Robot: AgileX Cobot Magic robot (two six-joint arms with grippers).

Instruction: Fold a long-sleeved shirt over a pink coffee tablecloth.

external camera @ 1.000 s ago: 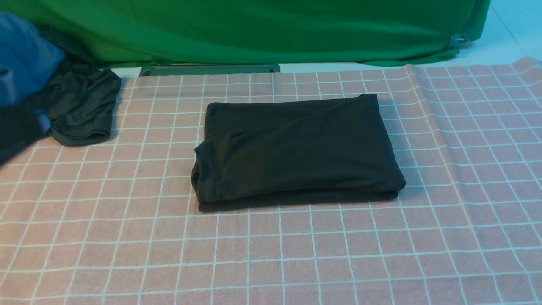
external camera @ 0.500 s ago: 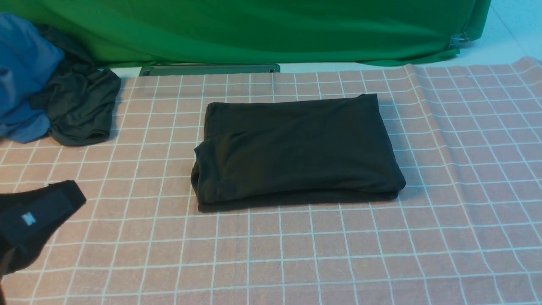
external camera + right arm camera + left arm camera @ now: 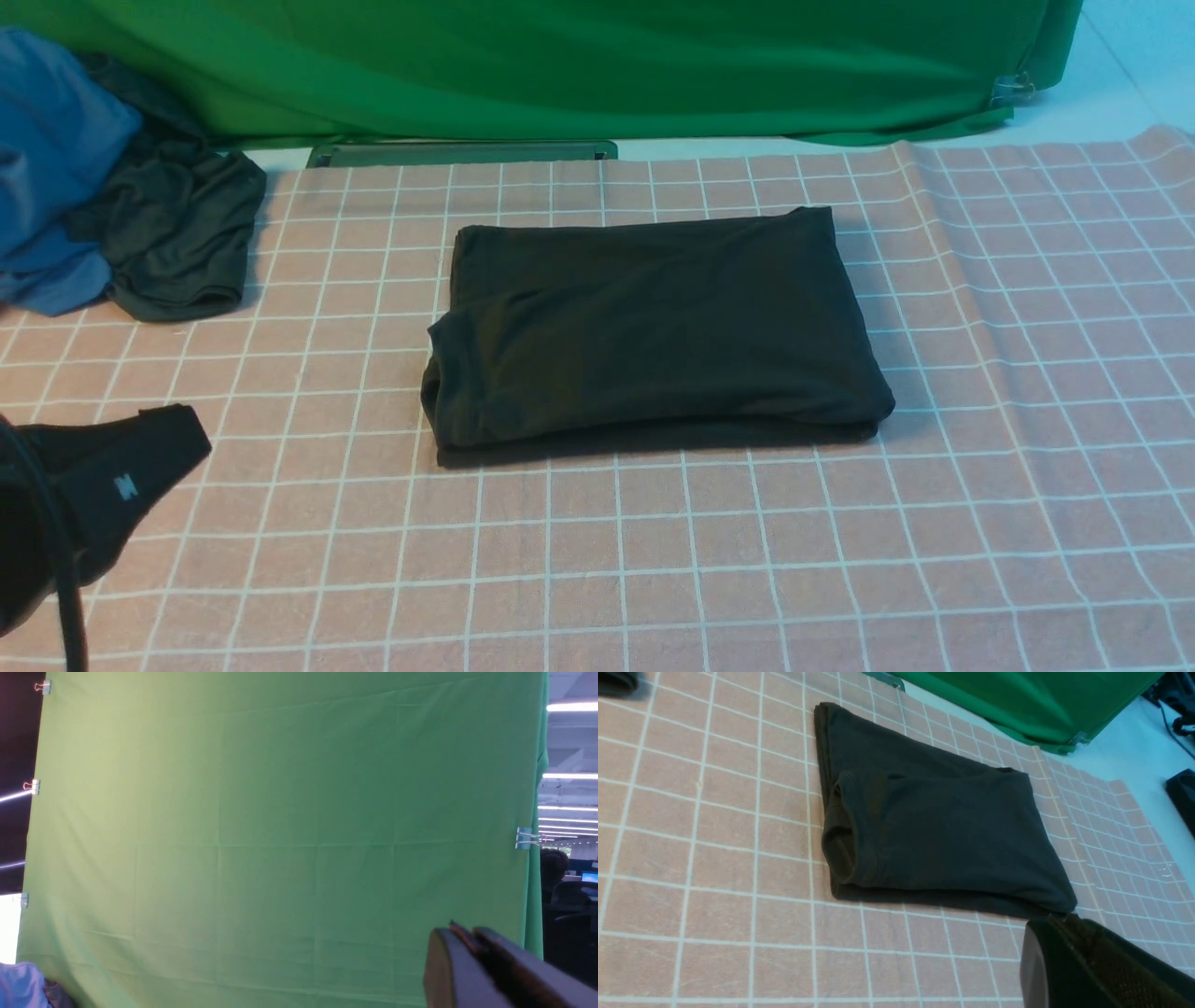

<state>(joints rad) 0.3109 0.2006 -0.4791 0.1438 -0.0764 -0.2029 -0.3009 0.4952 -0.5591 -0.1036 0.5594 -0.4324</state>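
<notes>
While the left gripper [image 3: 191, 439] sits pressed together, we see pink coffee tablecloth [image 3: 653, 560] under it, green cloth [image 3: 560, 65] beyond; right gripper [image 3: 460, 938] state unclear.

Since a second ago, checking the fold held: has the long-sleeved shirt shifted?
No. The long-sleeved shirt covers the same squares of the pink coffee tablecloth.

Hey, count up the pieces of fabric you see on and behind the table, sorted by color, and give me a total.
Black: 2, the folded shirt and a bunched dark garment
Blue: 1, a blue garment
Pink: 1, the checked tablecloth
Green: 1, the backdrop cloth
Total: 5
</notes>
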